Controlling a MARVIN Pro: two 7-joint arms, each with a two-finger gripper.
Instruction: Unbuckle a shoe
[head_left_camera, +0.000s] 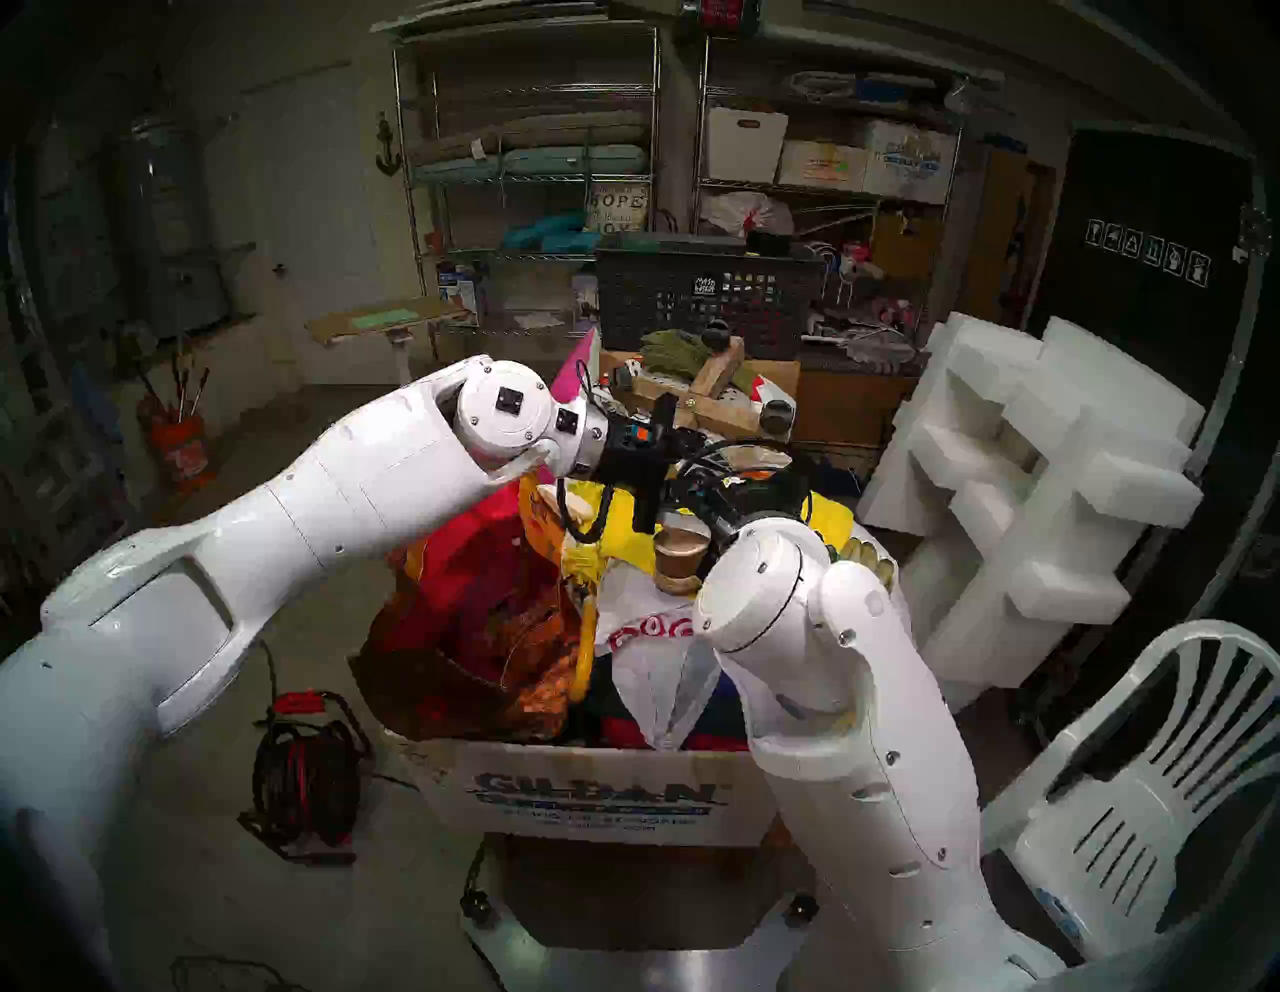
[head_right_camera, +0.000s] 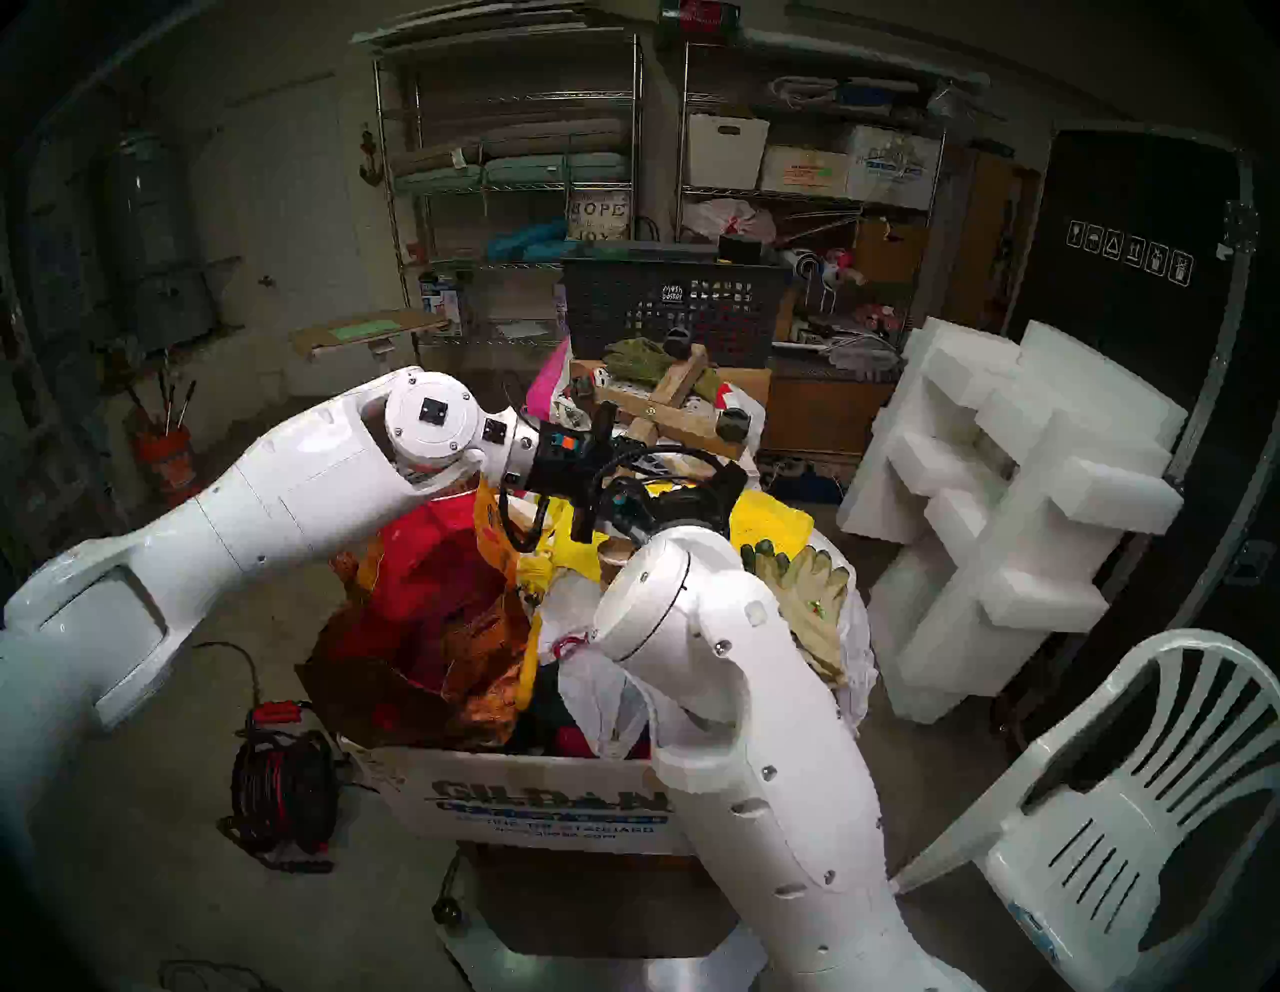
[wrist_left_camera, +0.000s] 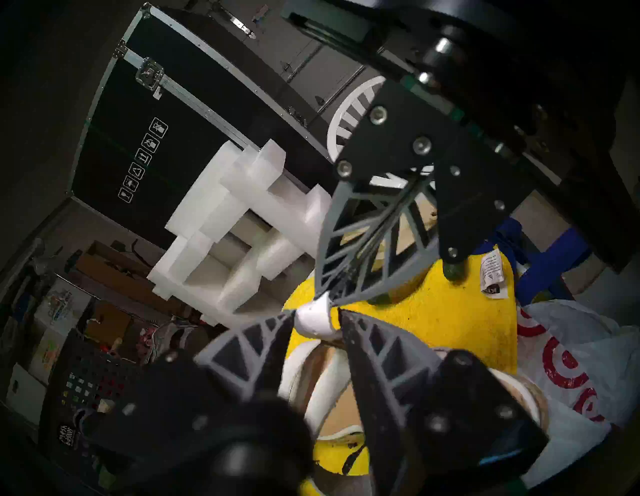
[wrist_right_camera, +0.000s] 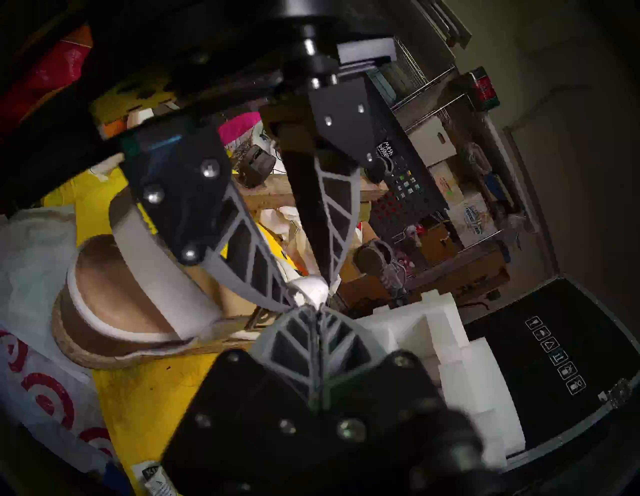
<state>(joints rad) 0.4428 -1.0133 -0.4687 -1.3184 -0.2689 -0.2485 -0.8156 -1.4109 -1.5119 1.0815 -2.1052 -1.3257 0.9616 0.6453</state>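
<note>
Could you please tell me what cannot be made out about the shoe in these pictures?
Buckle: in no view; tool tips crowd the strap end in both wrist views.
Front of shoe: right wrist view, behind the left tool.
Head views: wrists hide both tools' tips.

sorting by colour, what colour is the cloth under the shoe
Yellow cloth, best in the right wrist view.

White strap (wrist_left_camera: 317, 320) between both grippers' fingertips (wrist_left_camera: 341, 315)
</note>
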